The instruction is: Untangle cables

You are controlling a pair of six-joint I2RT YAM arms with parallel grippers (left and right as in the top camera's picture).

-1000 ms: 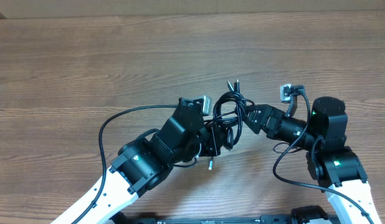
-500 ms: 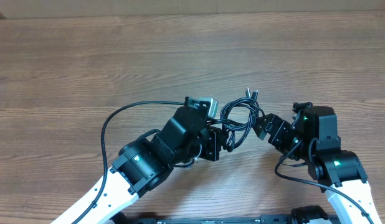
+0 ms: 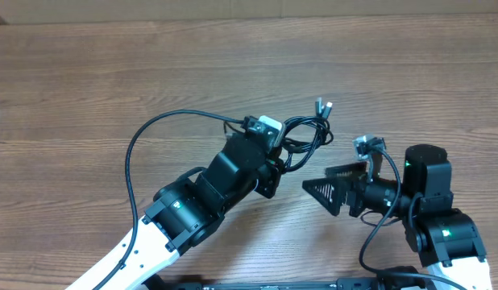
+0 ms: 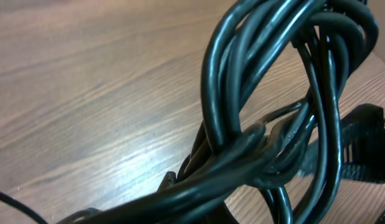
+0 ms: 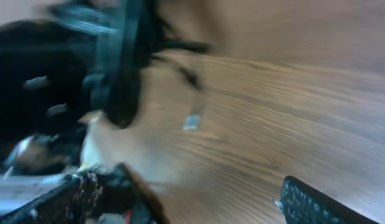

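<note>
The cables [image 3: 304, 135] are a bunch of thin black cords in a knot at mid-table, with silver plug ends [image 3: 322, 105] sticking out at the top. My left gripper [image 3: 280, 155] is shut on the bunch's left side. In the left wrist view the looped cords [image 4: 261, 143] fill the right half and the bottom of the frame and hide the fingers. My right gripper [image 3: 331, 182] is open wide and empty, below and right of the bunch, apart from it. The right wrist view is blurred: open fingers [image 5: 205, 199], the dark cords [image 5: 121, 68] at upper left and a small silver plug [image 5: 192, 121].
The left arm's own thick black cable [image 3: 140, 145] arcs over the wooden table [image 3: 112, 64] to the wrist. The right arm base [image 3: 438, 225] stands at the front right. The table's far edge runs along the top of the overhead view.
My right gripper has stayed wide open and drawn back. The left gripper has carried the bunch up and slightly right.
</note>
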